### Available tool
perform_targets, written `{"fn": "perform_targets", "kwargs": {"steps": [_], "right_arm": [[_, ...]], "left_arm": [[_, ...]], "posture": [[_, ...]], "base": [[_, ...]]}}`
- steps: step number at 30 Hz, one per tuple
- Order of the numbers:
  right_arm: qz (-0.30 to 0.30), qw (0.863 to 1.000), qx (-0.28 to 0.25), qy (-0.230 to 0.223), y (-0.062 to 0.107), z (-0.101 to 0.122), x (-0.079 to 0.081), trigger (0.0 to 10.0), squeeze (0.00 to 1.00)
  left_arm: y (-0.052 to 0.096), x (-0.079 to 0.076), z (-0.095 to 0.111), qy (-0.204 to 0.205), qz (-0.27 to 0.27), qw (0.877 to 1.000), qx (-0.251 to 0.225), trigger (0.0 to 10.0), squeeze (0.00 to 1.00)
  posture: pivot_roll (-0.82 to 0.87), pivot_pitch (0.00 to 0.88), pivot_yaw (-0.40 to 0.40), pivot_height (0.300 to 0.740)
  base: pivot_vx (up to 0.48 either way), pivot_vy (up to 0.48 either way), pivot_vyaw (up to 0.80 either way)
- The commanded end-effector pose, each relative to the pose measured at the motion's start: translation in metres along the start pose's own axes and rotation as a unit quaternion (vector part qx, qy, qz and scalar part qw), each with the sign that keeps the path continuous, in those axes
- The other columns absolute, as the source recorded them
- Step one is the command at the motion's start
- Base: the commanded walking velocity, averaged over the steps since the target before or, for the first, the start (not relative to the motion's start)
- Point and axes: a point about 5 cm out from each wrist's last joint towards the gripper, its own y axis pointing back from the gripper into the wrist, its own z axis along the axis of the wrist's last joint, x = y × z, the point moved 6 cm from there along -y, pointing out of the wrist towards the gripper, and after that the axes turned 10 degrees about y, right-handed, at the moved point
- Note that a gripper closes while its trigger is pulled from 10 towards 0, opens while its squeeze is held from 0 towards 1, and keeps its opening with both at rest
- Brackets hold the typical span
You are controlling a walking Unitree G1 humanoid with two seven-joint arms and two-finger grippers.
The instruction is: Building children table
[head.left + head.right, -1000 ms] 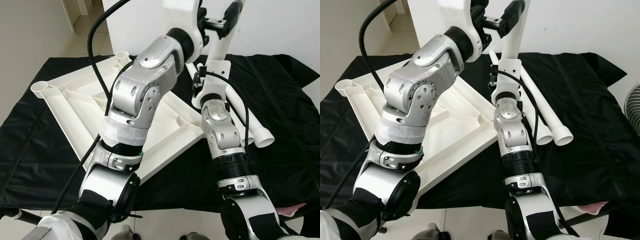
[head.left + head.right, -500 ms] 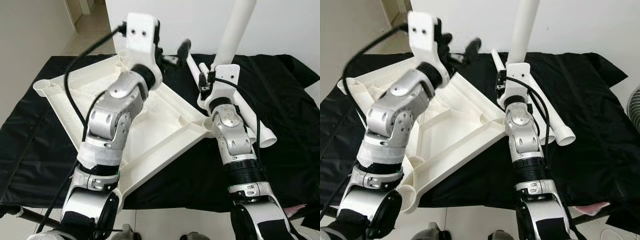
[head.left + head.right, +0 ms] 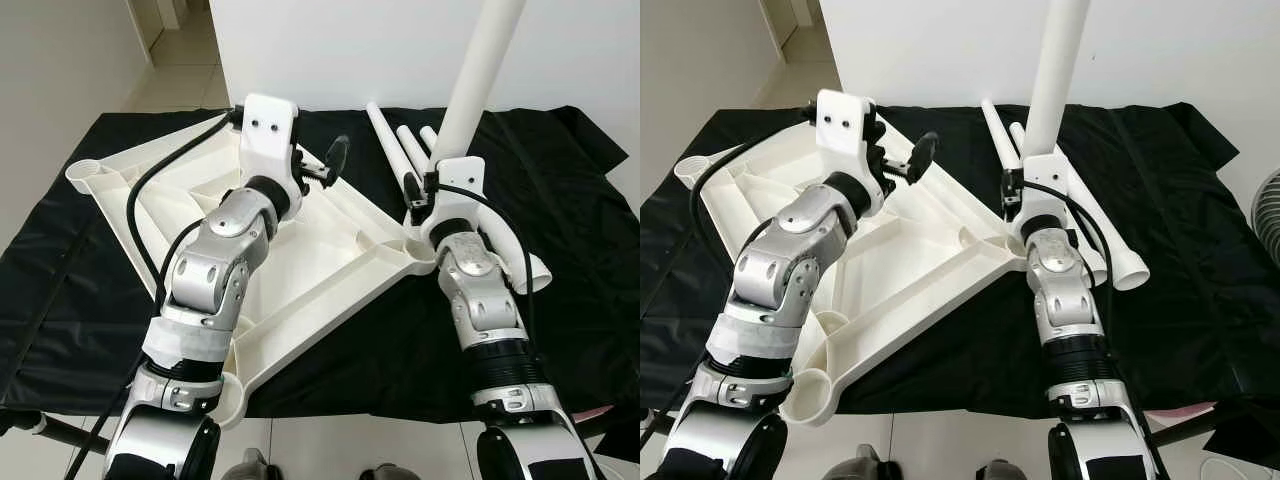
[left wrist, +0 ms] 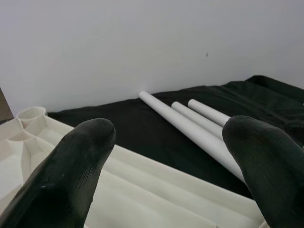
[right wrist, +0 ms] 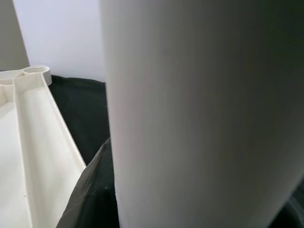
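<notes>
The right gripper [image 3: 418, 192] clamps a white plastic tube leg [image 3: 482, 70] upright over the upturned white tabletop's [image 3: 330, 260] three-o'clock corner socket for insertion; the left gripper [image 4: 166, 156] hovers spread at twelve o'clock.

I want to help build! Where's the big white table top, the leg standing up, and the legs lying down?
table top [image 3: 330, 262], left eye view, inner rib.
upright leg [image 3: 482, 75], left eye view, mid tube.
lying legs [image 3: 1102, 236], right eye view, tube near open end.
</notes>
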Motion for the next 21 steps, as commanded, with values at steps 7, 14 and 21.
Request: {"fn": "perform_targets", "kwargs": {"steps": [7, 14, 21], "right_arm": [[0.007, 1.000, -0.001, 0.006, 0.004, -0.005, -0.003, 10.0, 0.00], [0.030, 0.999, 0.004, 0.011, 0.006, -0.013, 0.001, 10.0, 0.00], [0.052, 0.998, 0.007, 0.021, 0.009, -0.020, 0.005, 10.0, 0.00]], "left_arm": [[0.015, -0.029, -0.029, -0.046, -0.091, 0.994, 0.030, 10.0, 0.00], [0.023, -0.046, -0.049, -0.060, -0.134, 0.987, 0.060, 10.0, 0.00], [0.034, -0.058, -0.070, -0.088, -0.181, 0.976, 0.087, 10.0, 0.00]], "posture": [[-0.13, 0.051, 0.062, 0.740], [-0.13, 0.055, 0.065, 0.740], [-0.13, 0.061, 0.065, 0.740]], "base": [[0.000, 0.000, 0.00], [0.000, 0.000, 0.00], [0.000, 0.000, 0.00]]}}
